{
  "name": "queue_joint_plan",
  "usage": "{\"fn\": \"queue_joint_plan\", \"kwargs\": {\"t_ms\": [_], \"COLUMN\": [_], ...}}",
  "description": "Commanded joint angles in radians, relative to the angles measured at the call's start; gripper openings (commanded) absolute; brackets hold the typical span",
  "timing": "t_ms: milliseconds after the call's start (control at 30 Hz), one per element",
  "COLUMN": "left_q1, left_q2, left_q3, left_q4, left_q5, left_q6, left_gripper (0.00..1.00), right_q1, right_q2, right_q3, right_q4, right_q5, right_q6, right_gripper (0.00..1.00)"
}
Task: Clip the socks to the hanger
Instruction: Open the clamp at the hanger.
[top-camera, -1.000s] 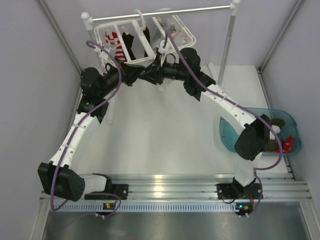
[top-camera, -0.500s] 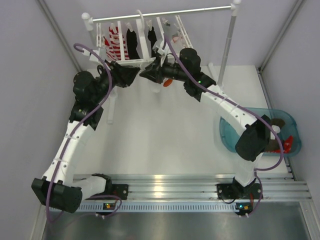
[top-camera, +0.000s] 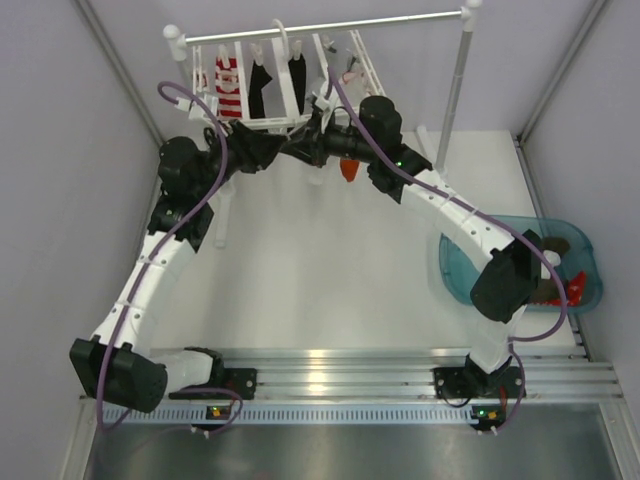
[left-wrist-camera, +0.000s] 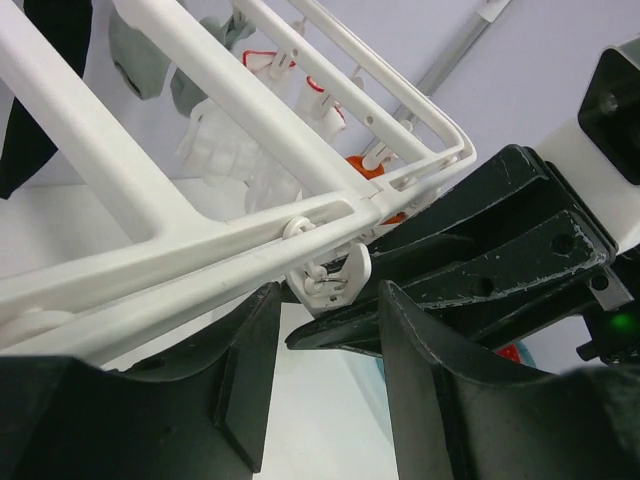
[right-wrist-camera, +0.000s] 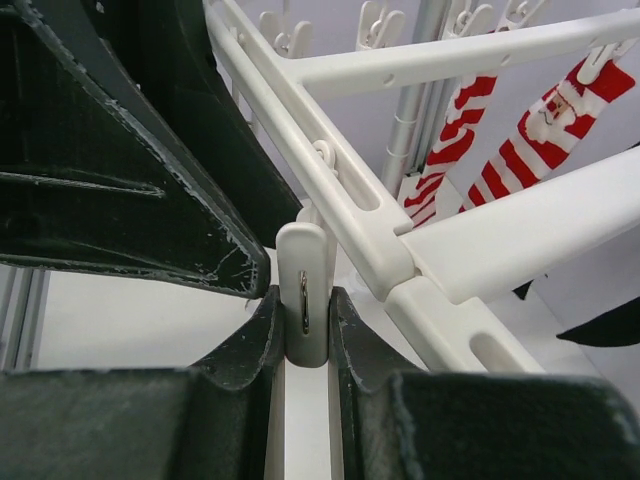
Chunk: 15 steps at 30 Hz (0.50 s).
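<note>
The white hanger (top-camera: 372, 70) hangs from the rail, with a red-and-white striped sock (top-camera: 230, 85) and two black socks (top-camera: 262, 88) clipped to it. An orange sock (top-camera: 347, 168) dangles under its near edge, beside the right arm. My right gripper (top-camera: 302, 148) is shut on a white clip (right-wrist-camera: 305, 290) of the hanger (right-wrist-camera: 470, 255). Striped socks (right-wrist-camera: 455, 140) hang behind the clip. My left gripper (top-camera: 272, 150) faces it, open (left-wrist-camera: 322, 312), with that clip (left-wrist-camera: 335, 280) just above its fingertips and nothing between the jaws. Orange fabric (left-wrist-camera: 365, 165) shows behind the frame (left-wrist-camera: 100, 150).
A teal bin (top-camera: 445, 265) with several more socks stands at the right, partly behind the right arm. The silver rail (top-camera: 330, 25) rests on white posts at the back. An aluminium mounting rail (top-camera: 330, 365) runs along the near edge. Grey walls close both sides.
My left gripper has opened and drawn slightly back. The right gripper has closed tighter on the clip. The hanger has swung, and the orange sock now hangs in view below it.
</note>
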Motion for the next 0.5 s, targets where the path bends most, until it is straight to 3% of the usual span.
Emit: {"fn": "queue_joint_plan", "kwargs": {"t_ms": [0,467], "left_q1": [-0.003,-0.006], "left_q2": [0.015,0.025], "left_q3": [0.023,0.016], "left_q4": [0.078,0.154], "left_q5": [0.017,-0.005], "left_q6": [-0.071,-0.11], "left_gripper": [0.49,0.45], "right_q1": [0.016,0.025], "right_q2": [-0.058,-0.056], "right_q3": [-0.001,-0.006], "right_q4": [0.063,0.056], "right_q5": [-0.017,-0.011], "right_q6": [-0.021,-0.05], "right_gripper": [0.0,0.0]}}
